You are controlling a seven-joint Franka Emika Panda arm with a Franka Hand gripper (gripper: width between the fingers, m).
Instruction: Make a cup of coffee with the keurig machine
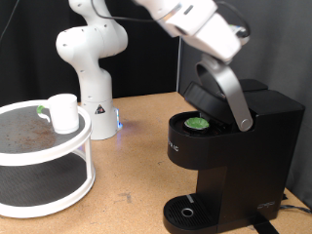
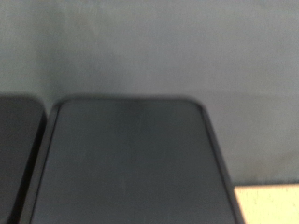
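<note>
Loading step: keurig machine point(image 1: 234, 156) lid up, green-topped pod point(image 1: 199, 124) seated
Gripper: above the lid handle point(image 1: 229, 97), jaws hidden, cannot tell
Cup point(image 1: 64, 112): on the round shelf point(image 1: 58, 180), well apart

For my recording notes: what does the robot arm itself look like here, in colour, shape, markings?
The arm is glossy white, built of rounded, bulbous segments rising from a flared base with a small dark triangular mark and a blue light low on it. The upper link near the keurig machine is white with a dark band at its joint. The gripper's fingers do not show in either view.
</note>
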